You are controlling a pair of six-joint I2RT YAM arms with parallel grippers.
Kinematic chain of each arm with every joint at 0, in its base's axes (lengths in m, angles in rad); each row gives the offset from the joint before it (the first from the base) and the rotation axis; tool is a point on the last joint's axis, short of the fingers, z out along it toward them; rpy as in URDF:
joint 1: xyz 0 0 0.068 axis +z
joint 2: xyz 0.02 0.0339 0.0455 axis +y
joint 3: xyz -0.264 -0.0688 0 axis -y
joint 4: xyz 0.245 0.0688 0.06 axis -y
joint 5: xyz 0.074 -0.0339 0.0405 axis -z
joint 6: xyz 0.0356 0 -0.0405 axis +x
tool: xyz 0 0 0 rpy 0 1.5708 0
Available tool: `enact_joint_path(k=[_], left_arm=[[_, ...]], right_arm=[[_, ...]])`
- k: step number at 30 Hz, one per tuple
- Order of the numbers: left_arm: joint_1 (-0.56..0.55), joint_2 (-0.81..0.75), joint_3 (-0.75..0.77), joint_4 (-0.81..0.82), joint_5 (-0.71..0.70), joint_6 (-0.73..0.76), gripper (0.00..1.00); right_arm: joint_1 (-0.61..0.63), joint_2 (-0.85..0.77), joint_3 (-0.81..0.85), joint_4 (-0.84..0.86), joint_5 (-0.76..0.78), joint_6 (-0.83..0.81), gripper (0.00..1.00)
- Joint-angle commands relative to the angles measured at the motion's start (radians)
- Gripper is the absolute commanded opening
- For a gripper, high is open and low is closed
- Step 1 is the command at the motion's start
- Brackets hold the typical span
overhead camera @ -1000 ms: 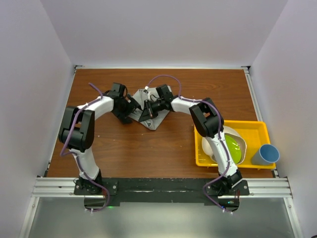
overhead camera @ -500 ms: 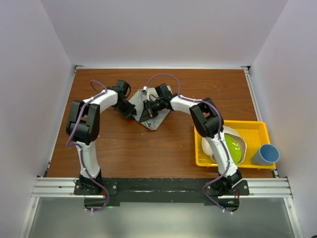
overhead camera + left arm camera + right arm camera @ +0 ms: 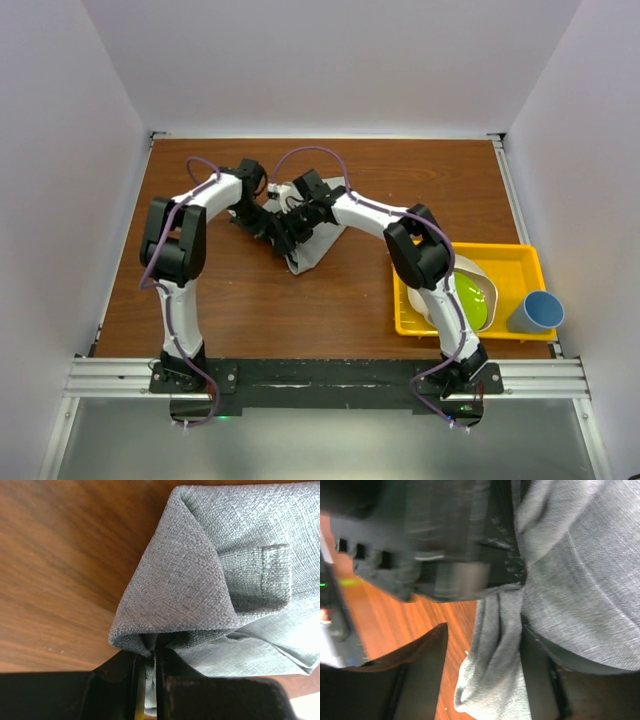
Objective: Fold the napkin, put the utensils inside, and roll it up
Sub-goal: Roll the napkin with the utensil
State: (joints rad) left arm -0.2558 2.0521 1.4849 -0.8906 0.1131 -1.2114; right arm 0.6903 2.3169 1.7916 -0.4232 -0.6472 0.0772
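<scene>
Left claw (image 3: 149,676) is clenched on a fold of the napkin (image 3: 190,580), its two fingers nearly meeting with a thin ridge of cloth pinched between them. The right claw (image 3: 482,672) is released. Its fingers stand apart around a hanging bunch of the same cloth, one against it and the other with a strip of wood showing beside it. That view is blurred.

Compared with half a second ago, the right claw has turned, and the two claws now sit just beside each other over the napkin's left side. A second ago they were clearly apart. The napkin has drawn narrower, and its near tip reaches further toward the arm bases.

The napkin lies on the worktop (image 3: 340,300) at the far middle, near the far edge but not over it. Bare wood runs wide on the near side and to the left. At the right, a yellow tray (image 3: 520,252) holds a white bowl (image 3: 470,268), with a blue cup (image 3: 537,312) inside the tray's right end, all well apart from the cloth.

The cloth is light grey and coarsely woven. It is folded over itself into a rounded lobe, with a hemmed, stitched corner lying on top.
</scene>
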Motion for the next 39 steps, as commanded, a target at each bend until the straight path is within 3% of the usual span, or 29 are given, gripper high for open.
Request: enact_joint_path(k=[1, 5, 7, 9, 12, 14, 15, 16, 19, 22, 23, 27, 28, 30, 31, 34, 39], left_arm=[[-0.005, 0.025, 0.051, -0.2, 0.013, 0.03, 0.0], [-0.007, 0.039, 0.078, -0.211, 0.043, 0.024, 0.0], [-0.005, 0.043, 0.107, -0.22, 0.068, 0.016, 0.0], [-0.005, 0.054, 0.126, -0.235, 0.074, 0.021, 0.0], [-0.005, 0.075, 0.156, -0.263, 0.08, 0.035, 0.0], [-0.005, 0.079, 0.167, -0.268, 0.079, 0.039, 0.0], [-0.005, 0.08, 0.172, -0.271, 0.068, 0.041, 0.0], [-0.005, 0.086, 0.181, -0.277, 0.063, 0.047, 0.0], [-0.005, 0.095, 0.179, -0.289, 0.051, 0.062, 0.0], [-0.005, 0.103, 0.176, -0.289, 0.02, 0.085, 0.0], [-0.005, 0.106, 0.182, -0.288, -0.012, 0.096, 0.0], [0.007, 0.108, 0.212, -0.257, -0.038, 0.188, 0.0], [0.012, 0.093, 0.209, -0.204, -0.03, 0.206, 0.0], [0.024, 0.073, 0.203, -0.151, -0.021, 0.258, 0.08], [0.03, 0.044, 0.201, -0.098, -0.02, 0.275, 0.24], [0.044, -0.036, 0.196, 0.002, -0.052, 0.332, 0.52], [0.066, -0.171, 0.115, 0.14, -0.036, 0.384, 0.83]], right_arm=[[0.049, -0.076, -0.08, -0.051, 0.26, -0.143, 0.68], [0.104, -0.129, -0.167, 0.045, 0.363, -0.148, 0.71], [0.155, -0.186, -0.268, 0.168, 0.562, -0.149, 0.71], [0.186, -0.198, -0.316, 0.216, 0.644, -0.154, 0.71], [0.221, -0.217, -0.377, 0.276, 0.777, -0.18, 0.69], [0.226, -0.217, -0.388, 0.281, 0.8, -0.182, 0.61], [0.226, -0.217, -0.394, 0.281, 0.793, -0.166, 0.56], [0.226, -0.218, -0.397, 0.282, 0.788, -0.16, 0.43], [0.224, -0.209, -0.379, 0.267, 0.773, -0.134, 0.35], [0.207, -0.205, -0.37, 0.261, 0.718, -0.093, 0.19], [0.198, -0.197, -0.354, 0.258, 0.681, -0.085, 0.01], [0.129, -0.143, -0.34, 0.233, 0.476, 0.028, 0.0], [0.092, -0.134, -0.342, 0.238, 0.36, 0.048, 0.0], [0.06, -0.113, -0.351, 0.254, 0.254, 0.114, 0.0], [0.028, -0.096, -0.356, 0.264, 0.165, 0.137, 0.0], [-0.03, -0.045, -0.379, 0.307, -0.007, 0.24, 0.0], [-0.09, 0.021, -0.382, 0.345, -0.182, 0.389, 0.0]])
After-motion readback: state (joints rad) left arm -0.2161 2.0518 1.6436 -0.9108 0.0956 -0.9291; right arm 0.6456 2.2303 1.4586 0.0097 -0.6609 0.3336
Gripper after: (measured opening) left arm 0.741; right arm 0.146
